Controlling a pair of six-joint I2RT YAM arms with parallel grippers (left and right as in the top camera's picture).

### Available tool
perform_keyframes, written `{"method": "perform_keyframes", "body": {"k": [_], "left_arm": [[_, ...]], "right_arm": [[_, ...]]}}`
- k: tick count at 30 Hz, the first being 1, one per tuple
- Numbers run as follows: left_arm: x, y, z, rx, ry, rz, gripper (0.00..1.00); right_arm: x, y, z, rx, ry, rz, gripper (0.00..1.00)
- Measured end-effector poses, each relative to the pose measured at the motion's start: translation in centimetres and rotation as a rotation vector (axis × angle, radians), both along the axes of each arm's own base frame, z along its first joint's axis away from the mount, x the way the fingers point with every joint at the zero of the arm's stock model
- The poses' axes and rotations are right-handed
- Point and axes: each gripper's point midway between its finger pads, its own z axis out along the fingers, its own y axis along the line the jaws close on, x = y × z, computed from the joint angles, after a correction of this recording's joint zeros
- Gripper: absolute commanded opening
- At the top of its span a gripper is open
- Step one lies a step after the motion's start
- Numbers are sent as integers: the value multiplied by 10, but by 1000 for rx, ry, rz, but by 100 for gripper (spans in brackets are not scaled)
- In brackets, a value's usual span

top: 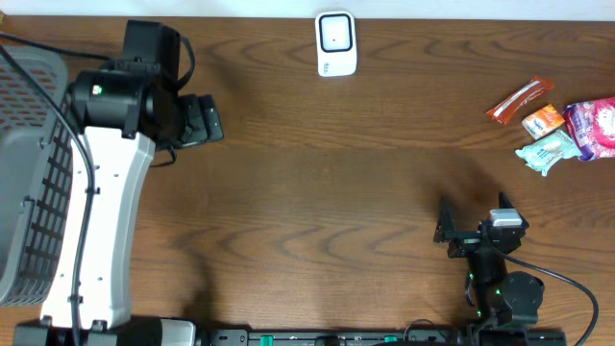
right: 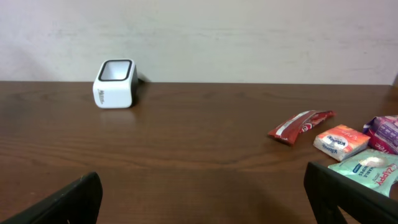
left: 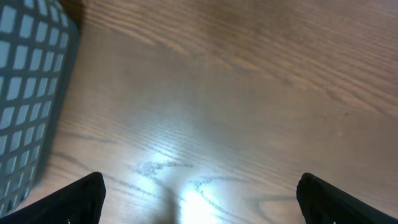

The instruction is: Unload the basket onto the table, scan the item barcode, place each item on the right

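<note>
Grey basket [top: 21, 192] and purple packet [top: 596, 127] are cut off by edges.

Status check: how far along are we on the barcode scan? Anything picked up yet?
Done: nothing visible. The snack packets lie in a cluster at far right, none near the white scanner. In hand: nothing; the left gripper and right gripper are both open and empty. Left: pick up a packet, show its barcode to the scanner, then possibly drop it in the grey basket.

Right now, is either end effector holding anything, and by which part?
Nothing is held. The left end effector and the right end effector both stand open, with nothing between their fingers.
</note>
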Motion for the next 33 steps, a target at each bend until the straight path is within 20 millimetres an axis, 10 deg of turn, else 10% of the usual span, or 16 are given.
{"method": "perform_keyframes", "body": {"k": [11,25,33], "left_arm": [[-70,9,-29,6,-74,2,98],[-64,10,-100,-15,-611,-32,98],[-63,9,-90,-42,-927,-27,98]], "right_arm": [[0,0,0,0,0,0,99],[0,0,0,0,0,0,99],[0,0,0,0,-1,0,99]]}}
